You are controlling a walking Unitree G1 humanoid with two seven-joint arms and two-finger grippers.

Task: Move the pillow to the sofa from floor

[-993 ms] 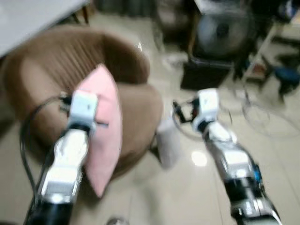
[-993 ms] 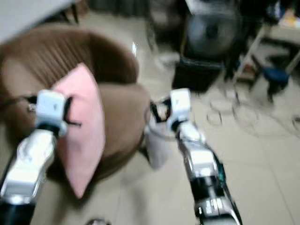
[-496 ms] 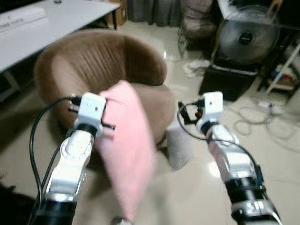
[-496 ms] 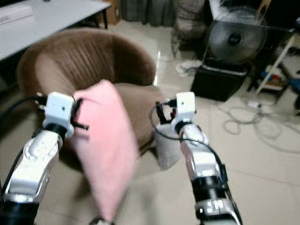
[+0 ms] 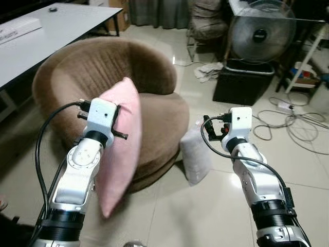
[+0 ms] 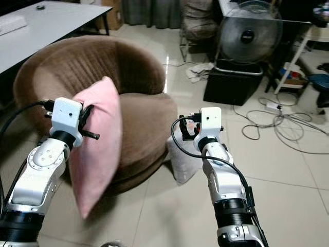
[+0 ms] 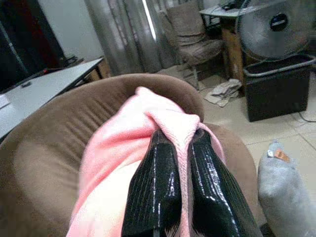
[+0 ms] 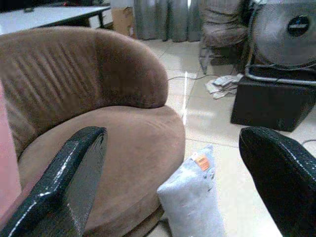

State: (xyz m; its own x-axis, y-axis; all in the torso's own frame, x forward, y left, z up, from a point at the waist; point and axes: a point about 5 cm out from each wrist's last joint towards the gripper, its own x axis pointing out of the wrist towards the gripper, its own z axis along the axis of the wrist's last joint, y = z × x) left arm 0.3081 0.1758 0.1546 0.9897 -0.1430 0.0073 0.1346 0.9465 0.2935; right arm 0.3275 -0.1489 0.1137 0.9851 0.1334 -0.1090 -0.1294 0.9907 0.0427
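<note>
One pink pillow [image 5: 121, 149] hung from the left claw [image 7: 177, 163], pinched at its top edge over the sofa [image 5: 154, 118]. Soft and light, it sagged; a deeper bite looked safer. Right claw [image 8: 173, 177] was spread wide, unloaded.

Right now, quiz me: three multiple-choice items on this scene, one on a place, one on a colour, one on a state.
1. Where is the grey pillow?
A. On the floor beside the sofa
B. On the sofa seat
C. On the white table

2. What colour is the pillow in the left gripper?
A. Grey
B. Pink
C. Brown

3. How is the right gripper?
A. Shut on a cable
B. Shut on the fan
C. Open, holding nothing

Answers: 1 A, it leans at the sofa's base on the tiles. 2 B, pink fabric is pinched between the black fingers. 3 C, its fingers stand wide apart.
</note>
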